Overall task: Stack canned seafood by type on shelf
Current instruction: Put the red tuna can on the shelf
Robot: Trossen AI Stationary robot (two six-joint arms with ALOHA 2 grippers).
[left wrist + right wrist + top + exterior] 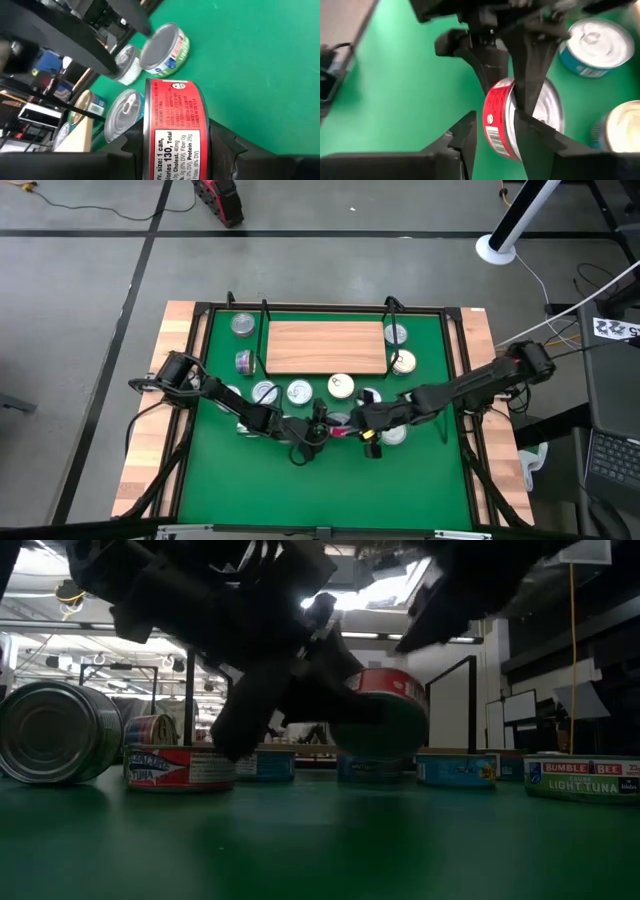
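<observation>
A red-labelled tin with a silver lid [497, 125] stands on edge above the green mat, between both grippers near the table's near middle [340, 428]. My left gripper [175, 157] is shut on it. My right gripper [495, 137] comes from the right, and its open fingers are above the same tin, clear of it. A sliver of mat shows between one finger and the tin's base. The wooden shelf [325, 347] lies bare at the far middle. Other tins [298, 391] rest flat on the mat around it. My left gripper pinches the red tin across its two flat faces, one finger [530, 80] on the silver lid and the other on the bottom. The red side label [172, 125] shows between the fingers. It comes slanting from the table's left. The tin [385, 725] is on edge, lifted clear of the mat.
Several tins sit along the shelf's near edge [265, 392] [341, 386] and at its ends [243, 326] [396, 334] [403, 362]. In the low view, tins [180, 767] [580, 777] flank the grippers, and one lies on its side [55, 730]. Bare mat [330, 490] lies nearer.
</observation>
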